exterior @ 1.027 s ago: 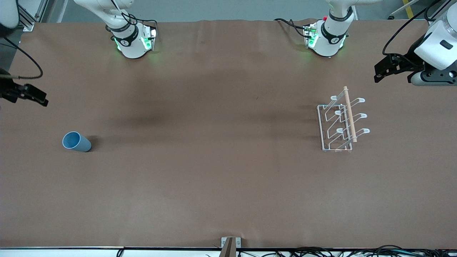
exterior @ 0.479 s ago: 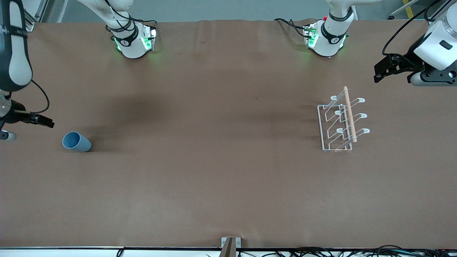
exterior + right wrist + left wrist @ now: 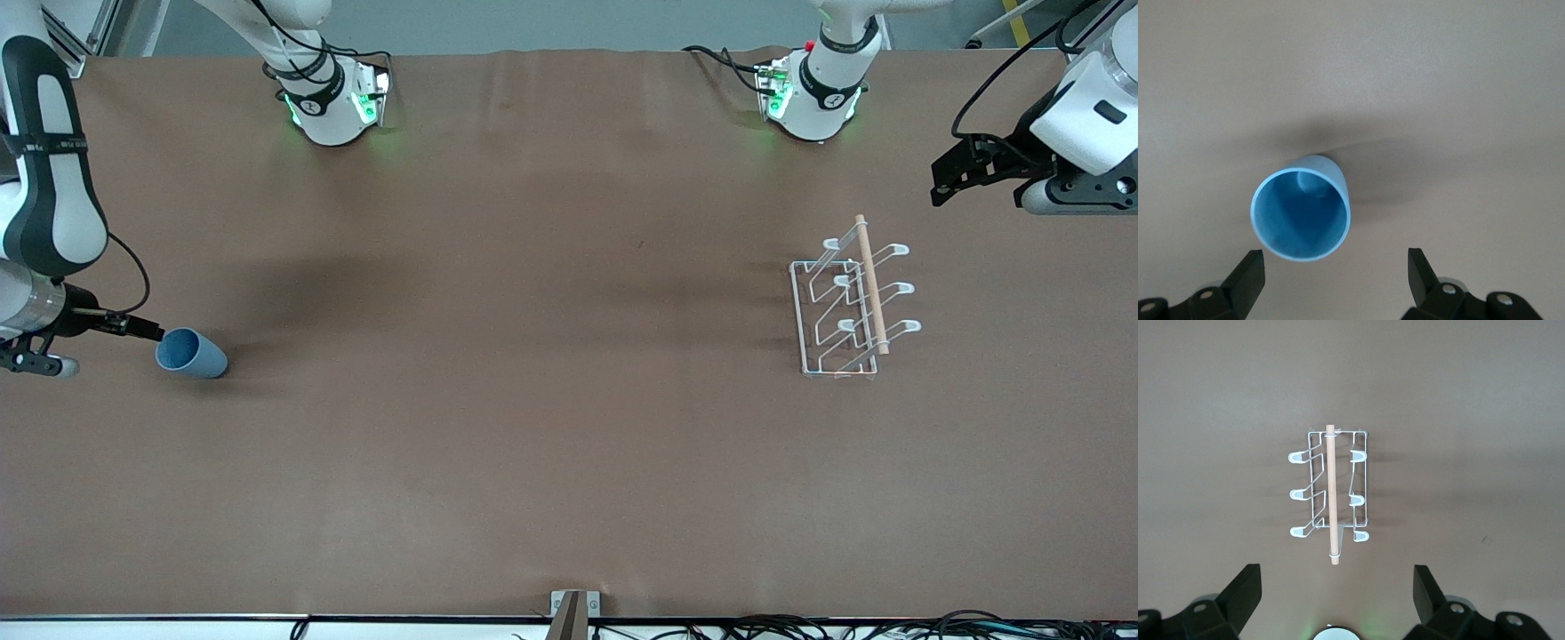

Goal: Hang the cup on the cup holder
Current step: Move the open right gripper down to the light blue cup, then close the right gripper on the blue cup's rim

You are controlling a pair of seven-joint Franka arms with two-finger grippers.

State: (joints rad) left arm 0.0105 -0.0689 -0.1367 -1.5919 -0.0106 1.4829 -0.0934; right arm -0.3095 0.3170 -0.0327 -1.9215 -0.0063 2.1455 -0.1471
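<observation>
**Right gripper well above the upright cup, rack standing apart**

The cup [image 3: 191, 353] stands upright on the brown table [image 3: 533, 427], toward the right arm's end, with its open mouth facing up. From the right wrist view the cup [image 3: 1302, 210] shows its hollow interior and its light-blue rim, and nothing holds it.

The right gripper [image 3: 133, 327] is still above the cup's open mouth, coming down; it does not touch the cup. In the right wrist view the right gripper [image 3: 1336, 277] has its fingers [image 3: 1248, 275] spread wide, one on each side of the cup's mouth, with clear gaps to the rim.

The cup holder [image 3: 849, 302] stands upright on the table toward the left arm's end, well apart from the cup. Its white wire base, angled pegs and wooden top rod [image 3: 871, 284] are all visible, and every peg is bare.

The left gripper [image 3: 965, 169] waits in the air over the table's edge at the left arm's end, near the holder. In the left wrist view the left gripper [image 3: 1337, 587] is spread wide, with the cup holder [image 3: 1331, 487] seen below between its fingers [image 3: 1245, 590].
</observation>
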